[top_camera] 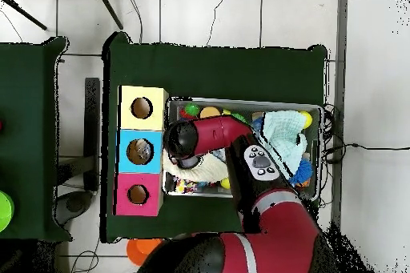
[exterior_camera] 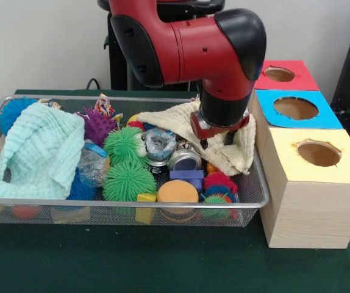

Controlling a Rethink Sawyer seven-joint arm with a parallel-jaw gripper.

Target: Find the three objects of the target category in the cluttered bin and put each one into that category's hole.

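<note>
The wire mesh bin (exterior_camera: 126,203) is full of clutter; it also shows in the overhead view (top_camera: 240,102). One crushed clear bottle with a blue label (exterior_camera: 93,162) lies half under a mint cloth (exterior_camera: 38,152). A second crushed clear bottle (exterior_camera: 160,144) lies mid-bin next to a shiny metal can (exterior_camera: 184,160). A third shows inside the blue-topped hole. My gripper (exterior_camera: 217,142) hangs open and empty just over a cream cloth (exterior_camera: 233,157) at the bin's right end. In the overhead view the arm's wrist (top_camera: 186,142) hides the gripper.
Wooden boxes with a red-topped hole (exterior_camera: 278,74), a blue-topped hole (exterior_camera: 296,108) and a yellow-topped hole (exterior_camera: 319,154) stand right of the bin. Green spiky balls (exterior_camera: 128,179), a purple one (exterior_camera: 97,126), an orange disc (exterior_camera: 178,191) and blocks fill the bin.
</note>
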